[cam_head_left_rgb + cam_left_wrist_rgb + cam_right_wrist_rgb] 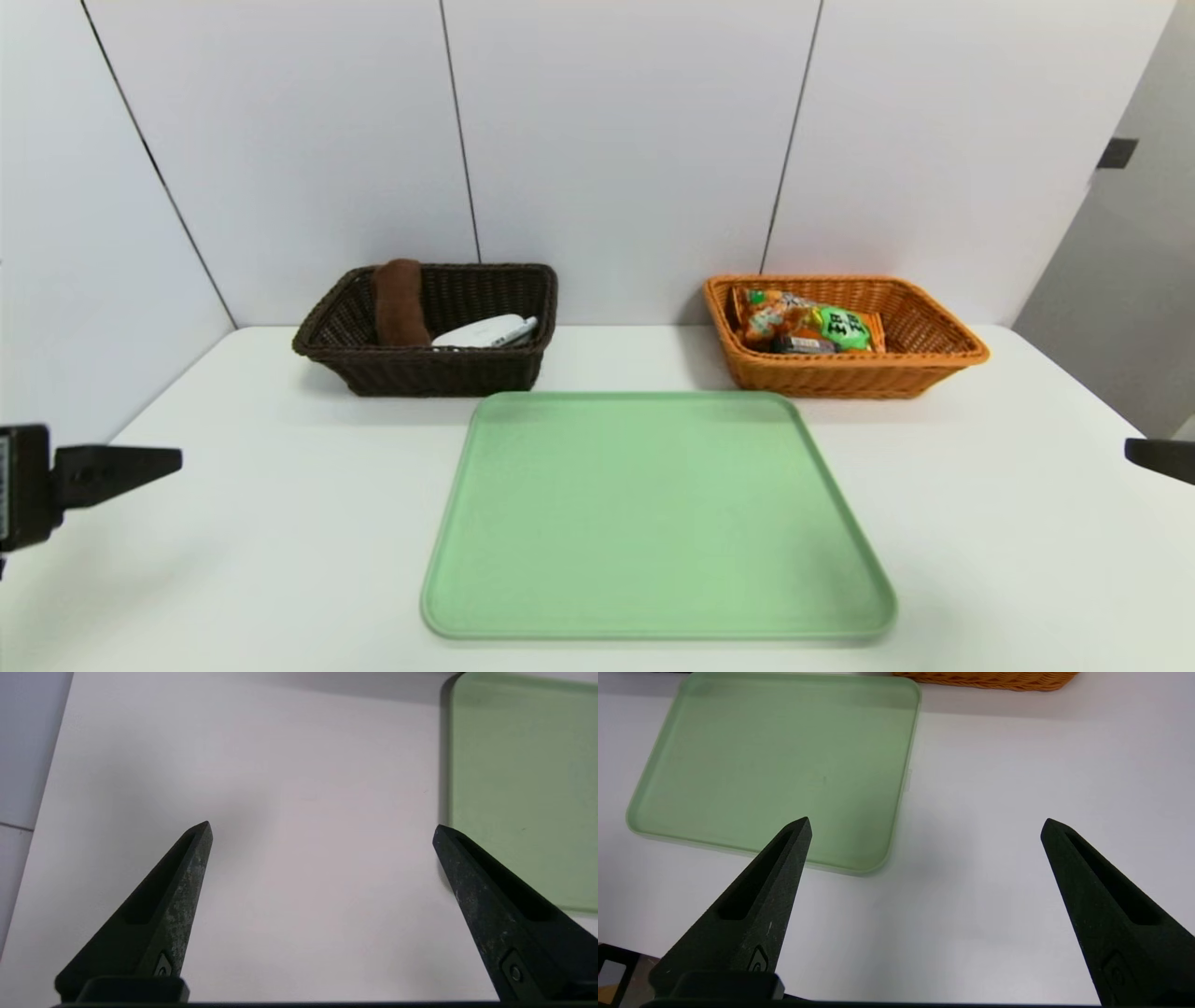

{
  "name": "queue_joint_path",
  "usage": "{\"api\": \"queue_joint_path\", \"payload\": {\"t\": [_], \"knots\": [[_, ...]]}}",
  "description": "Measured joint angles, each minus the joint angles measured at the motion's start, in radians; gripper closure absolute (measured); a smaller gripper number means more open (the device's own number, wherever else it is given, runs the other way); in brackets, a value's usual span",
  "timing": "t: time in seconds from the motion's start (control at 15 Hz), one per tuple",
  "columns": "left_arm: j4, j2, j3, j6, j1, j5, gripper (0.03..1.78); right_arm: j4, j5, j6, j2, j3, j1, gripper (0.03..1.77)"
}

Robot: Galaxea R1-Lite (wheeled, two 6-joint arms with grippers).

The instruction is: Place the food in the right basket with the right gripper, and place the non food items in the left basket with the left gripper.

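the left gripper point(322, 828) and right gripper point(926, 823) hang wide apart and empty over the white table point(233, 523), at its near edges. far from both, snack packets point(808, 322) lie in the orange basket point(845, 373); a brown cloth point(400, 303) and white item point(485, 331) lie in the dark basket point(420, 369). the green tray point(653, 513) sits between.

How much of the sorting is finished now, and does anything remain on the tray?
Sorting looks done. The tray is bare. The dark basket holds a brown roll and a white item; the orange basket holds snack packs. Nothing is in hand: the left gripper and right gripper are open and empty over the table. No items seem left.
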Motion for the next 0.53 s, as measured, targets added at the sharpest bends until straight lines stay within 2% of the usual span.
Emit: {"api": "queue_joint_path", "payload": {"t": [0.27, 0.53], "knots": [[-0.013, -0.237, 0.233, 0.058, 0.064, 0.002, 0.14, -0.002, 0.002, -0.031, -0.136, 0.08, -0.071, 0.1], [-0.014, -0.419, 0.376, 0.068, 0.12, 0.0, 0.12, -0.005, 0.003, -0.038, -0.255, 0.146, -0.128, 0.1]]}}
